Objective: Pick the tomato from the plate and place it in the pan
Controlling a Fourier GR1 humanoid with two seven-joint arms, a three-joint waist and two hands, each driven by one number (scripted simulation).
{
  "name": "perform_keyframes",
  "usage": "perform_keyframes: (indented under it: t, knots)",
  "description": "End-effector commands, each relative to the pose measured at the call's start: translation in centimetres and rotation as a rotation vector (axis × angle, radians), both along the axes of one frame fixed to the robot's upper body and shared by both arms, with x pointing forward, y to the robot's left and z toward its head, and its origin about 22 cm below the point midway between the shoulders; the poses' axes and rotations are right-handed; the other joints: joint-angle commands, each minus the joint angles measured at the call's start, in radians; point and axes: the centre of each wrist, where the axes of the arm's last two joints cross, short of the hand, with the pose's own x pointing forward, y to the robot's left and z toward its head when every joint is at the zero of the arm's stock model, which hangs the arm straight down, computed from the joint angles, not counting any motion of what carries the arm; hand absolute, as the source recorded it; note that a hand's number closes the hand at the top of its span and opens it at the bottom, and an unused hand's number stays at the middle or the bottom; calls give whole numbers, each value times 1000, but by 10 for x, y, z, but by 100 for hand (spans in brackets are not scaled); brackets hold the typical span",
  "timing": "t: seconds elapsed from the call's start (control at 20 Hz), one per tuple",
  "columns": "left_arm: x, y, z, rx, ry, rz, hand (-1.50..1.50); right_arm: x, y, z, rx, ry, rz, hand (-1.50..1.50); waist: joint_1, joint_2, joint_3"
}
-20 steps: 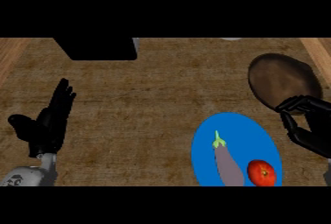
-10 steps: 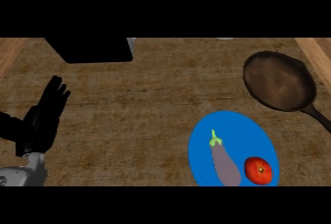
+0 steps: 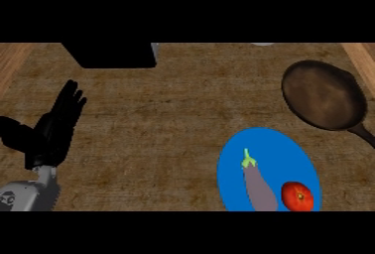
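No text, label, brand, number or sign can be read on anything here.

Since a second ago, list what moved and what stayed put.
The right hand, which hovered by the pan a second ago, has drawn out of view, holding nothing. The left hand rests open at the left, barely shifted. The tomato and eggplant lie unmoved on the blue plate; nothing was grasped.

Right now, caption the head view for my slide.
Red tomato beside purple eggplant on blue plate, dark pan beyond; left hand rests open.
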Motion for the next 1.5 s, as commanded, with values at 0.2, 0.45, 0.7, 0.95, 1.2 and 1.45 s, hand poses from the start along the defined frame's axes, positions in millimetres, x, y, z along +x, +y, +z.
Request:
perform_keyframes:
  t: [0.2, 0.45, 0.7, 0.95, 1.2, 1.45]
  knots:
    - [15, -15, 6, 6, -20, -29, 0, 18, 59, 33, -306, 118, -1, -150, 16, 5, 0]
    - [1, -19, 0, -13, -3, -38, 0, 18, 78, 28, -505, 354, 49, -150, 28, 4, -1]
    - [2, -6, -7, 3, -7, -20, 0, 18, 91, 18, -606, 461, 95, -150, 14, 3, 1]
    - [-1, 7, -1, -9, -1, -1, 0, 8, 106, 20, -708, 447, 106, -150, 3, 0, 1]
    - [-7, -3, 6, -6, -4, -9, 0, 3, 140, 8, -797, 370, 35, -150, 13, 1, 1]
    - [3, 9, 5, -9, -10, -4, 0, -8, 171, 7, -792, 344, 20, -150, 12, 2, 1]
